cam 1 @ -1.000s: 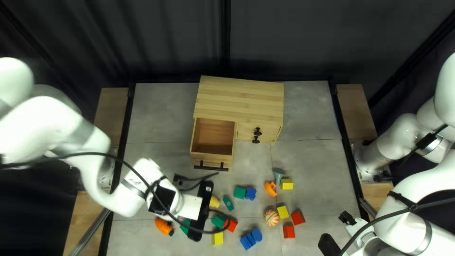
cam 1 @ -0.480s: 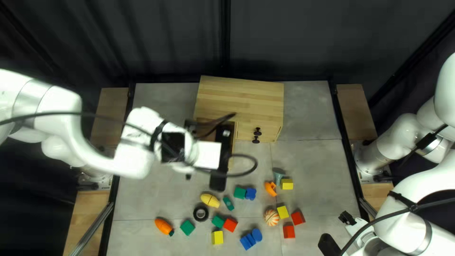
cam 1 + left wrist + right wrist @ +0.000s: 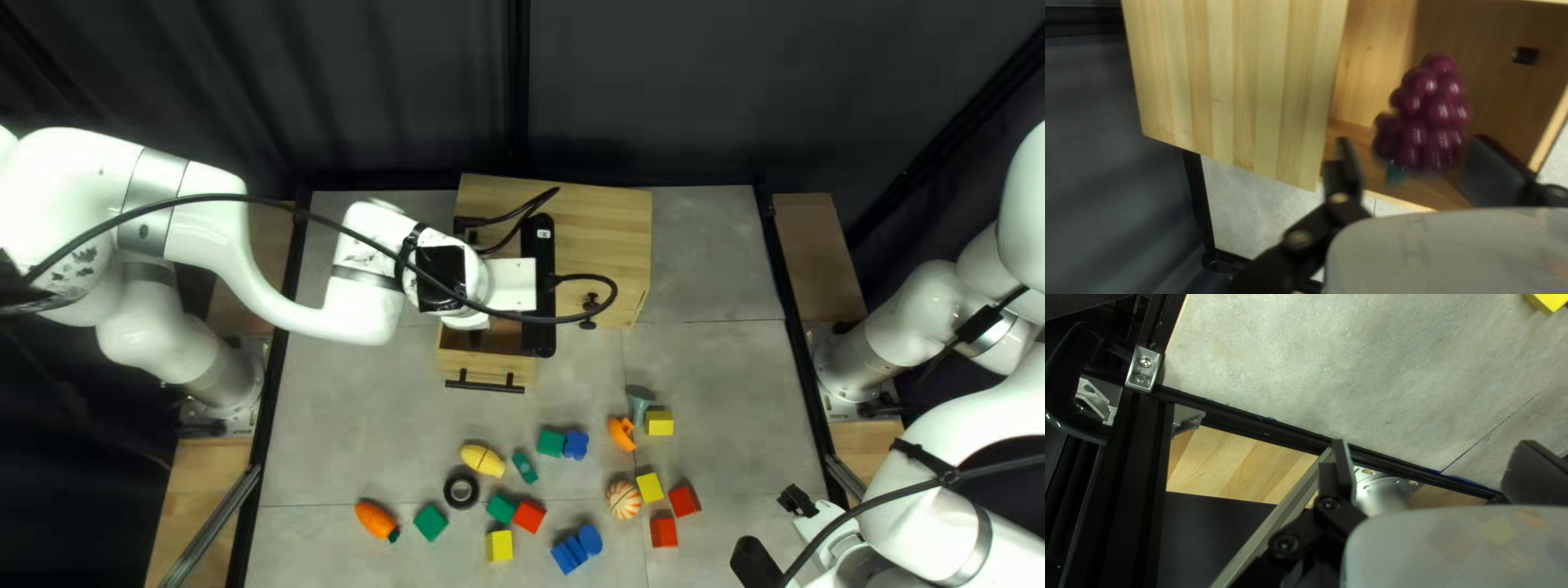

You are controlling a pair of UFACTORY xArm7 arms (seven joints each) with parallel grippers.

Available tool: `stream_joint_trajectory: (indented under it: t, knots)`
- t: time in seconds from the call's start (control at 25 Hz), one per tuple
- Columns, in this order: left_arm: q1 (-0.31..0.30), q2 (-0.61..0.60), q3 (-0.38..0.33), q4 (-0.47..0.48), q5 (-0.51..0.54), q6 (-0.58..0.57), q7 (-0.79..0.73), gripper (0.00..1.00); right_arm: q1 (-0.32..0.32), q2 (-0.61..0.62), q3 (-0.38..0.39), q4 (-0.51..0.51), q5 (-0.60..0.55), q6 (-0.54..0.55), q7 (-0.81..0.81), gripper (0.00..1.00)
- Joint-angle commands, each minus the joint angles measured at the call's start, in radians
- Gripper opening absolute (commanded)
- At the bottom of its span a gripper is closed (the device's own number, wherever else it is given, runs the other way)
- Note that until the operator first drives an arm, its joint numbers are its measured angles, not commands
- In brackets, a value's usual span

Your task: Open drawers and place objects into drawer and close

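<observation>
The wooden cabinet (image 3: pixel 599 218) stands at the table's far side with its left drawer (image 3: pixel 487 370) pulled out. My left gripper (image 3: pixel 537 285) is above that drawer, fingertips hidden from above. In the left wrist view, purple grapes (image 3: pixel 1429 117) with a teal stem are between and ahead of the spread fingers of my left gripper (image 3: pixel 1410 158), over the drawer interior (image 3: pixel 1383 163). A gap shows at one finger, so they are not clamped. My right gripper (image 3: pixel 775 531) hangs near the table's right front; in the right wrist view this gripper (image 3: pixel 1434 463) is open and empty.
Toys lie in front of the cabinet: an orange carrot (image 3: pixel 377 521), black ring (image 3: pixel 462 490), yellow corn-like toy (image 3: pixel 482 460), striped ball (image 3: pixel 624 500), several coloured blocks. Two black knobs (image 3: pixel 589 310) are on the cabinet's right front. A cable (image 3: pixel 359 234) loops along the left arm.
My left gripper has moved from over the toys at the front up to the pulled-out drawer, uncovering the ring and neighbouring toys. The right arm has stayed still.
</observation>
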Motion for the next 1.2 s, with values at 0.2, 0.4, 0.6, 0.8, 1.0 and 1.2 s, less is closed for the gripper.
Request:
stream_joint_trajectory:
  t: [0.2,0.4,0.6,0.8,1.0,1.2]
  knots:
    - [-0.194,-0.034,-0.111,0.01,-0.214,0.139,0.061,1.0,0.0,0.0,0.0,0.0,0.0,0.0,0.0,1.0]
    - [-0.306,-0.055,-0.17,-0.036,-0.364,0.106,0.047,1.0,0.0,0.0,0.0,0.0,0.0,0.0,0.0,1.0]
    - [-0.365,-0.053,-0.189,-0.127,-0.473,-0.006,0.058,1.0,0.0,0.0,0.0,0.0,0.0,0.0,0.0,1.0]
    - [-0.378,0.051,-0.214,-0.189,-0.508,-0.163,0.055,1.0,0.0,0.0,0.0,0.0,0.0,0.0,0.0,1.0]
    - [-0.366,0.124,-0.225,-0.196,-0.489,-0.228,-0.004,1.0,0.0,0.0,0.0,0.0,0.0,0.0,0.0,1.0]
    - [-0.369,0.199,-0.245,-0.169,-0.41,-0.239,-0.064,1.0,0.0,0.0,0.0,0.0,0.0,0.0,0.0,1.0]
